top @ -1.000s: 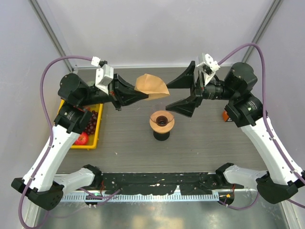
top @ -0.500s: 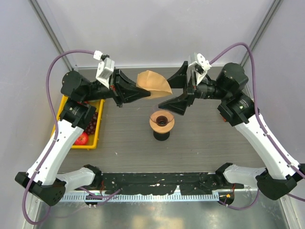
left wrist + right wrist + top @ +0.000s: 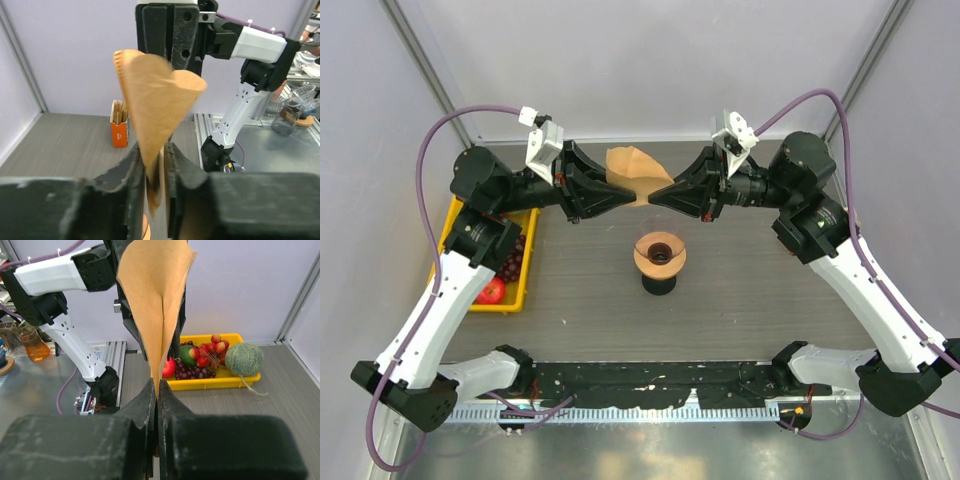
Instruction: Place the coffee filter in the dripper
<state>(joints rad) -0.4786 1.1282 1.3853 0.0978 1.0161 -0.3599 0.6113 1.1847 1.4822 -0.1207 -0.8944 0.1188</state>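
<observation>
Judging from overhead, Sam, where is the coffee filter (image 3: 630,170) right now?

Up in the air, Lena, over the far part of the table (image 3: 580,290), behind the dripper (image 3: 660,255) and not touching it. It hangs between the two arms, fanned out above their fingertips.

Who has hold of it?

Only the right arm, as far as I can see. The right gripper (image 3: 156,399) is clamped tight on the paper's pointed lower end. Its wrist view shows the fingers pressed together with the tan sheet rising out of them. The left gripper (image 3: 151,167) has a finger on each side of that same lower part, letting go of it, and the cone gapes a little at the top.

And the dripper itself?

Standing upright on its black base (image 3: 659,285) in the middle of the table, dark centre hole showing, nothing in it. The yellow tray (image 3: 527,275) of fruit on the left is well apart from all this.

So what's done and what's left?

Done: the filter is off the table and gripped. Left, I'd say: carry it toward the near edge until it is over the orange rim, point down, lower it in, then open the right gripper. The left arm will probably need to finish releasing first, since two pulls could tear or crumple such thin paper. Roughly halfway, in my judgement.
</observation>
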